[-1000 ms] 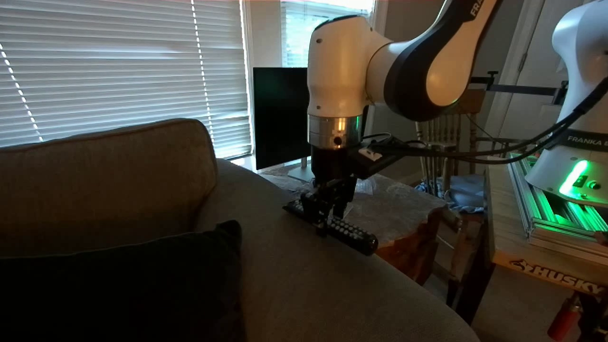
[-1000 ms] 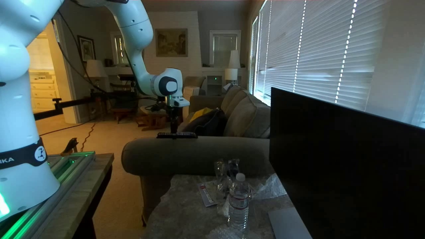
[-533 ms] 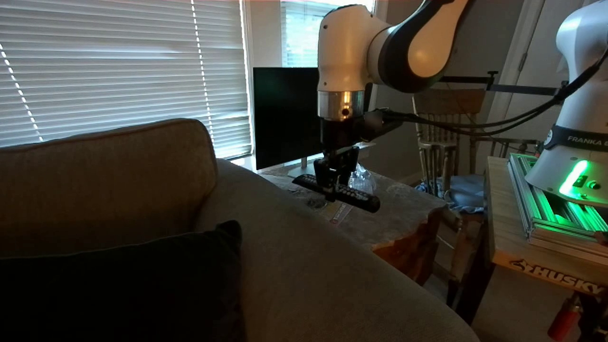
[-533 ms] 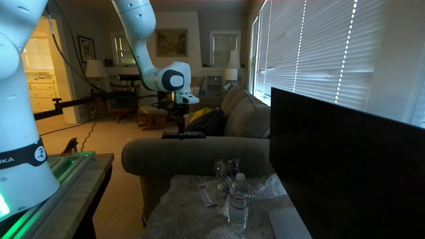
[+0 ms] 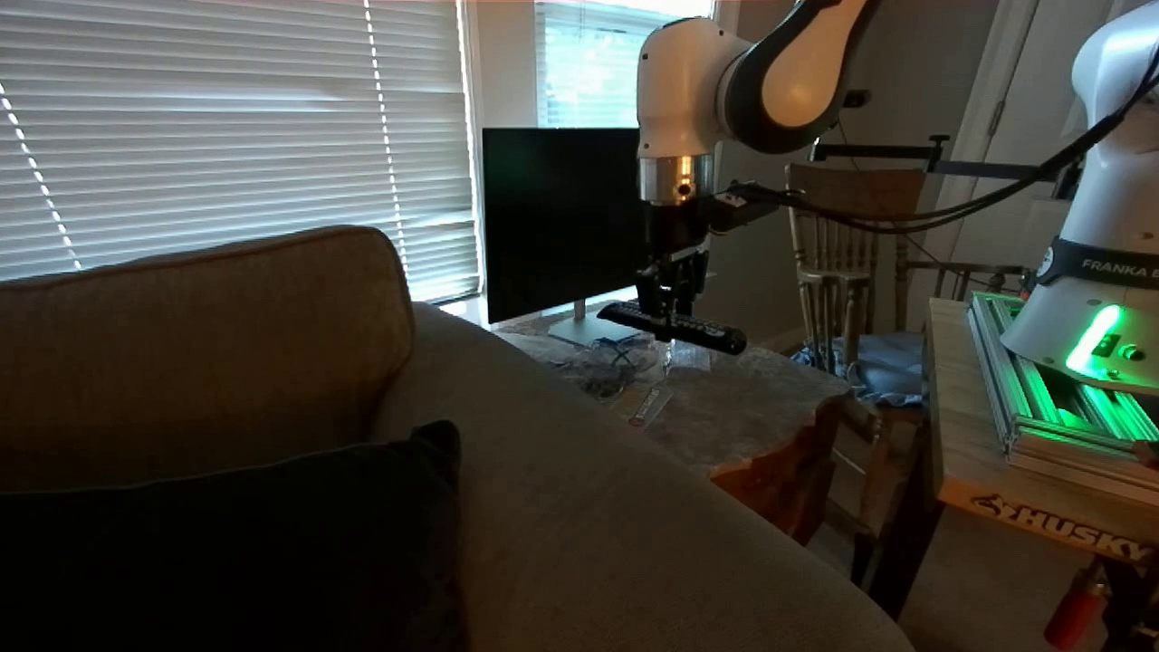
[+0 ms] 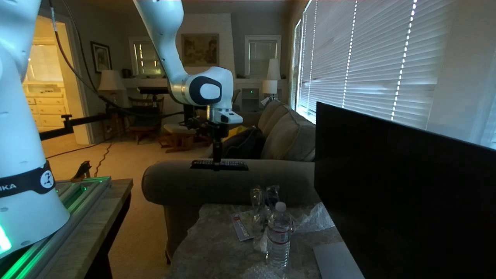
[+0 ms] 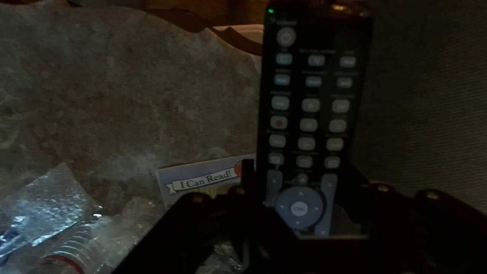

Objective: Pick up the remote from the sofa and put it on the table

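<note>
The remote (image 5: 715, 336) is a long black bar with rows of pale buttons; it also shows in an exterior view (image 6: 234, 165) and the wrist view (image 7: 310, 104). My gripper (image 5: 668, 321) is shut on it around its middle, one finger on each long side, also in an exterior view (image 6: 217, 163) and the wrist view (image 7: 300, 179). The remote hangs roughly level in the air. The beige sofa (image 5: 579, 507) has its rounded arm (image 6: 224, 182) beside the table (image 5: 742, 407), whose mottled top (image 6: 209, 232) lies lower. In the wrist view the remote overlaps the boundary between table and sofa.
On the table stand a water bottle (image 6: 279, 240), crinkly clear plastic (image 6: 317, 219) and an "I Can Read!" booklet (image 7: 205, 179). A large black screen (image 6: 387, 186) stands at the table's window side. A dark cushion (image 5: 226, 543) lies on the sofa. A wooden chair (image 5: 856, 217) stands behind.
My gripper has lifted the remote off the sofa arm and carried it toward the table. It is now higher above the sofa and nearer the screen.
</note>
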Tool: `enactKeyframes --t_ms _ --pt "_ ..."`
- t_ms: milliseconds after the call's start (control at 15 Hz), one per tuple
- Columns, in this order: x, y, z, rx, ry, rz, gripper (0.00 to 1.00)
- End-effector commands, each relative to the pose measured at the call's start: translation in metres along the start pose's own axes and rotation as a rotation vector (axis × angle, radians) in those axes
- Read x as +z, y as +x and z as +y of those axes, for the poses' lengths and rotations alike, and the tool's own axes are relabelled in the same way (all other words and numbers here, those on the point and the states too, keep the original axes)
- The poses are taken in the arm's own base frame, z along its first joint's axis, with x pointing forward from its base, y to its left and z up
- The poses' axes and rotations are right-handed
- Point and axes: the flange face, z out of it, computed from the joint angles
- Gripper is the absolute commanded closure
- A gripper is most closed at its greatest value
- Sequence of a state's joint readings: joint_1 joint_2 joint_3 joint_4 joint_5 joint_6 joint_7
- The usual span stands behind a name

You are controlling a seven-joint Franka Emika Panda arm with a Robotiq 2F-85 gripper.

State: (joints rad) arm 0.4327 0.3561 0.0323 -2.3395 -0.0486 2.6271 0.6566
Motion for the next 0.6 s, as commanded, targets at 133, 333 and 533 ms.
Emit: enactKeyframes --t_ms 133,333,533 --pt "0.001 0.0 0.061 0.095 -0.001 -0.029 0.71" --pt "0.008 0.005 0.089 0.146 -0.003 -0.017 0.71" --pt "0.016 0.013 0.114 0.144 -0.022 0.015 0.71"
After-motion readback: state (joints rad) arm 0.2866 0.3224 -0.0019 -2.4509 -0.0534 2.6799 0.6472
